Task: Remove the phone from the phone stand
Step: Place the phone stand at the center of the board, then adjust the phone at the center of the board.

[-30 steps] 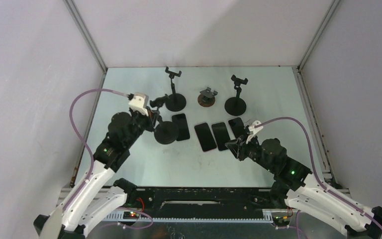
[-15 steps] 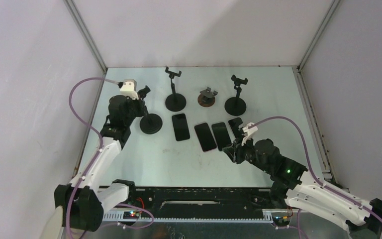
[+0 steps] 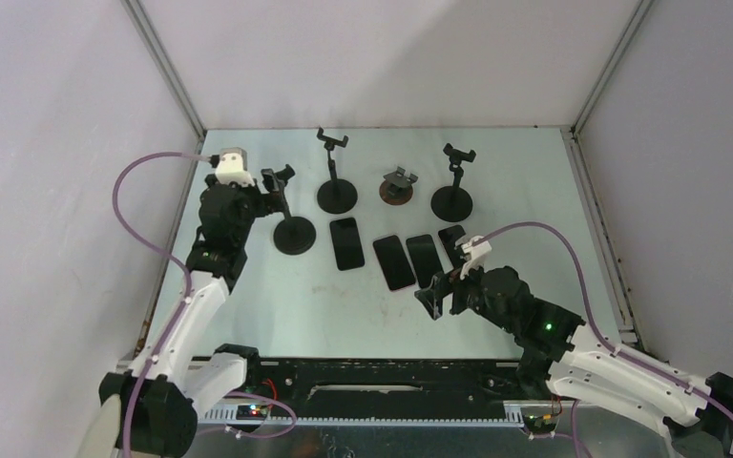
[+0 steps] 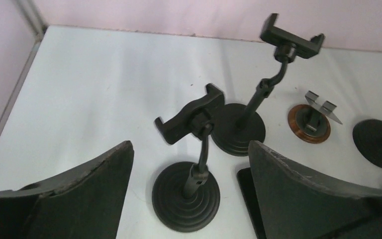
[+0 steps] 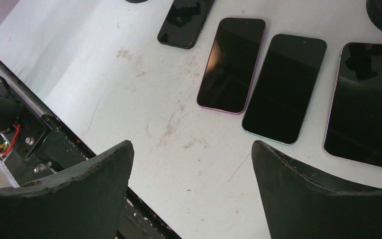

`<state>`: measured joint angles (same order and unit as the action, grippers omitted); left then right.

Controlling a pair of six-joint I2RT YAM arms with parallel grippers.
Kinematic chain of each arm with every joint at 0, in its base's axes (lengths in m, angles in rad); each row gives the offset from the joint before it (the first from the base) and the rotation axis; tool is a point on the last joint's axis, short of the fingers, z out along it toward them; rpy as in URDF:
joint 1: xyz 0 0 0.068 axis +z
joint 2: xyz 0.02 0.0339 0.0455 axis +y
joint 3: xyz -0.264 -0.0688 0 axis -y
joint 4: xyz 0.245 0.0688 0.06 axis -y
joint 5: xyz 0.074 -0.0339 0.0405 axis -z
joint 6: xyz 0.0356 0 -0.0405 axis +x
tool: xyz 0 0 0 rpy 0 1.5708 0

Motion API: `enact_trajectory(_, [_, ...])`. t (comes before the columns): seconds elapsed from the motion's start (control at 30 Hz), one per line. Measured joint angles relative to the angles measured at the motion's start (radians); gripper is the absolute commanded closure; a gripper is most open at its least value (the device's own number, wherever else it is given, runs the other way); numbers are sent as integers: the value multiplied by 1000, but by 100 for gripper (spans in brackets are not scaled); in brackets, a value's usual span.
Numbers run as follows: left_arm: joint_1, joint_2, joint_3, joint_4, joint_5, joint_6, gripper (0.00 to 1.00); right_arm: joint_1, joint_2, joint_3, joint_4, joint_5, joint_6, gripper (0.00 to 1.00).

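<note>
With the fingers of the left gripper (image 4: 189,147) and right gripper (image 5: 191,149) now apart where they were closed a second ago, the released phone stand (image 3: 294,235) stands empty and upright, and the phone (image 5: 365,104) lies flat on the worktop (image 3: 277,296) beside three other phones (image 5: 284,87), so removal appears complete.

The right arm (image 3: 520,305) hides part of the rightmost phone (image 3: 450,234) from above.
</note>
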<state>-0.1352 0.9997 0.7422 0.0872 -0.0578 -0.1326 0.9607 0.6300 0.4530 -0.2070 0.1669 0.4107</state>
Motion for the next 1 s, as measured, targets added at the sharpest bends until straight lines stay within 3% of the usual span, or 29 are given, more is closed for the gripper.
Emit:
enact_trajectory(0.23, [0, -102, 23, -215, -140, -126, 4, -3, 81, 21, -35, 27, 74, 1])
enact_trajectory(0.43, [-7, -148, 48, -378, -91, -263, 3, -56, 217, 140, -156, 40, 156, 0])
enact_trajectory(0.53, [-66, -174, 20, -407, -83, -320, 3, -100, 264, 204, -235, 40, 193, 1])
enact_trajectory(0.63, [-198, -167, 4, -435, -109, -370, 2, -125, 284, 244, -297, 52, 212, 1])
enact_trajectory(0.8, [-388, -47, 5, -441, -185, -455, 1, -134, 275, 247, -376, 72, 223, 1])
enact_trajectory(1.0, [-462, 267, 122, -487, -255, -507, 0, -134, 252, 247, -427, 78, 227, 1])
